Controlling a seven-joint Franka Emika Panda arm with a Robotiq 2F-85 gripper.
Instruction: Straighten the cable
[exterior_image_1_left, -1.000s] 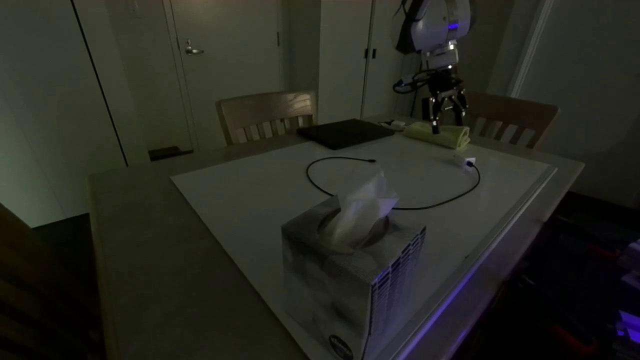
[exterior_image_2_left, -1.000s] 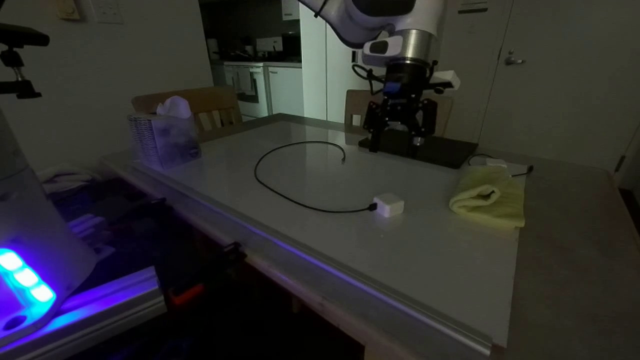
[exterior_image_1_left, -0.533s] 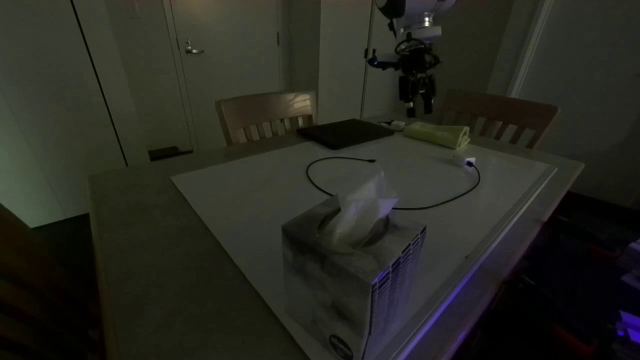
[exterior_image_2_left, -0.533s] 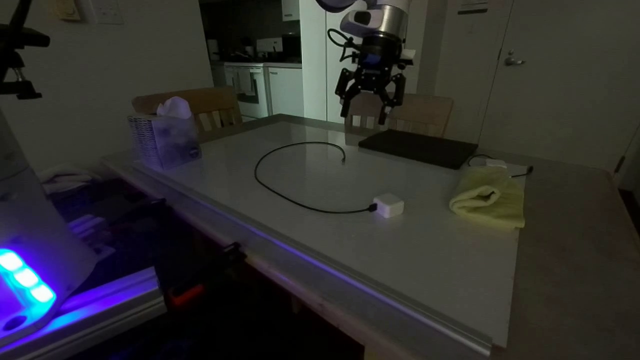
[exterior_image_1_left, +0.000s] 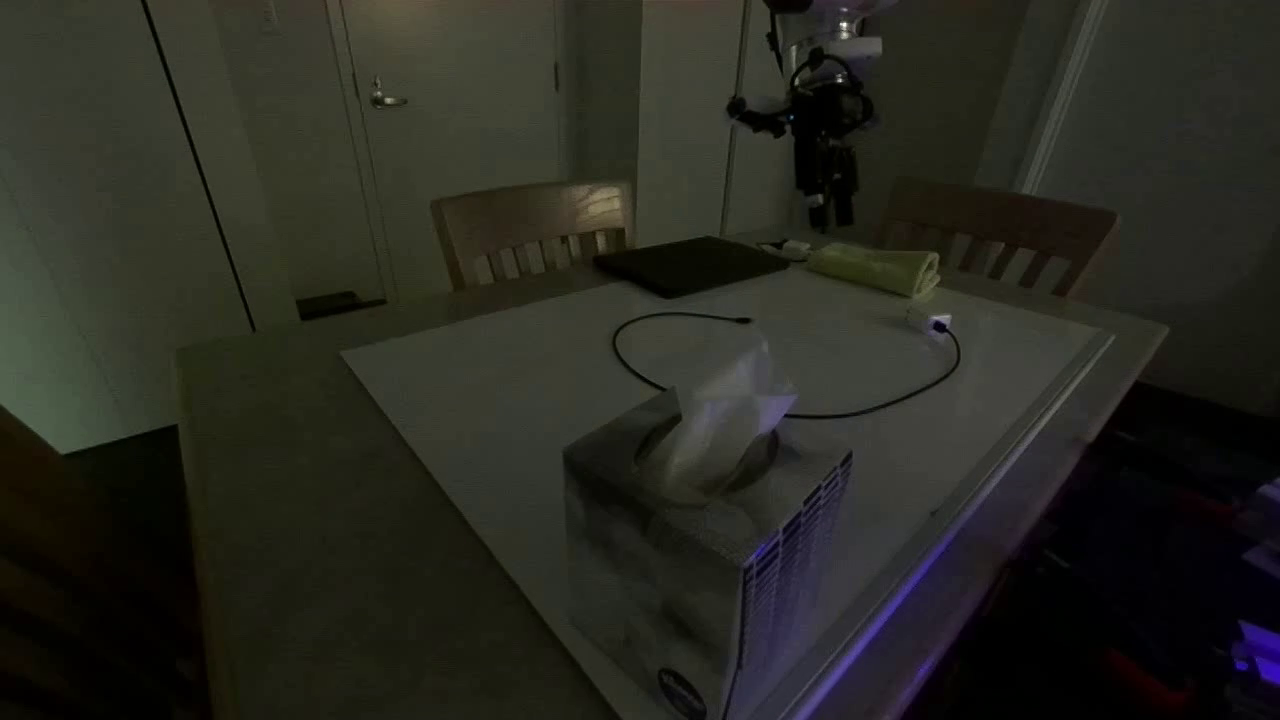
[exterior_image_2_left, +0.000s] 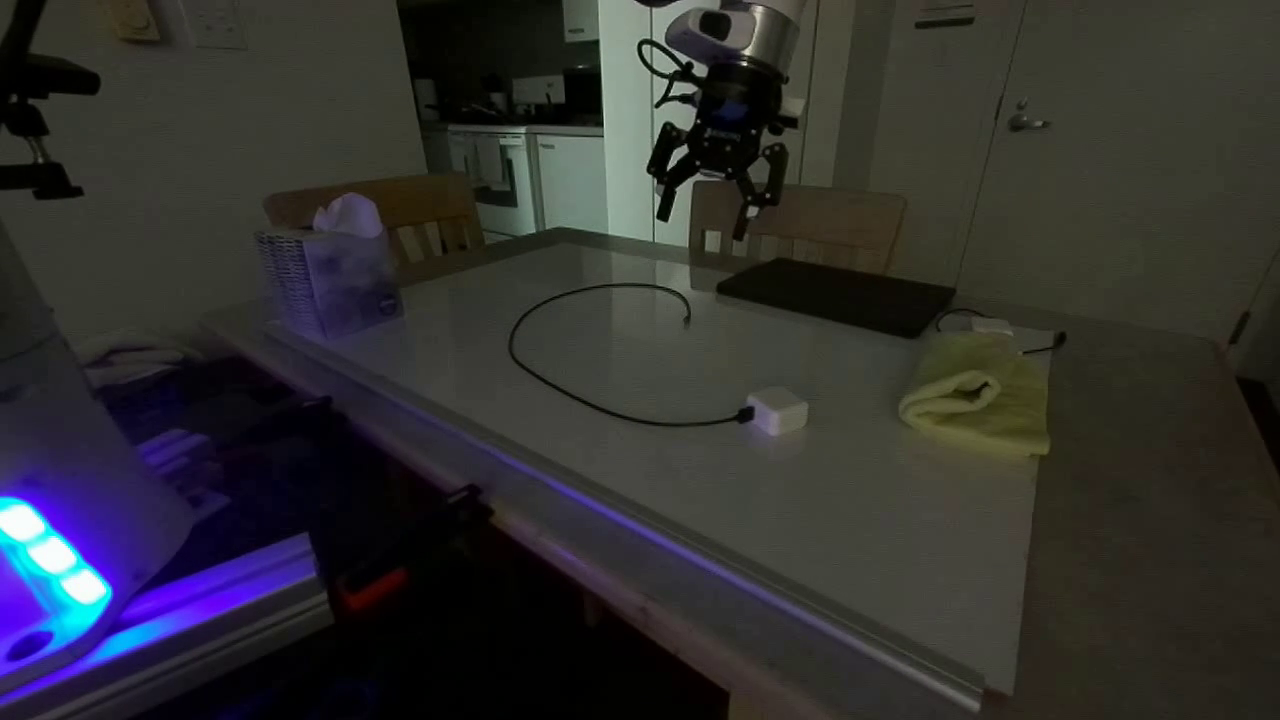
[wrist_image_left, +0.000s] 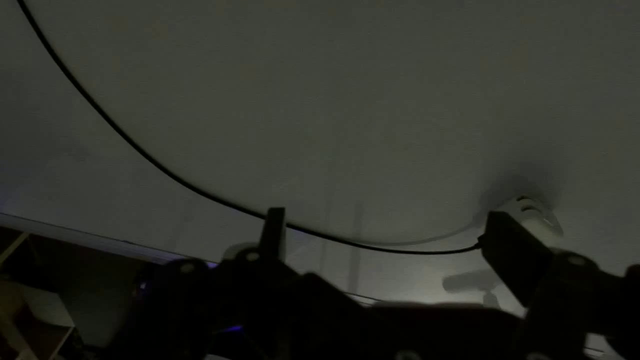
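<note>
The hand (exterior_image_2_left: 703, 215) hangs raised, spread apart and holding nothing, presumably to clear the cable (exterior_image_2_left: 600, 408), which lies in an open curve on the white board (exterior_image_2_left: 880, 540), one end plugged into a white block (exterior_image_2_left: 778, 411) that may anchor it.

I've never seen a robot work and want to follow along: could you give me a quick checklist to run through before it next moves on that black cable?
1. Hand open, holding nothing: ok.
2. Cable straight: not ok; it lies in a wide open curve.
3. Free end uncovered on the white board: ok.
4. Other end loose: not ok; it meets the white block, seemingly plugged in.
5. Tissue box apart from the cable: ok, seen in an exterior view.
6. White block staying put if the cable is pulled: cannot tell.
</note>
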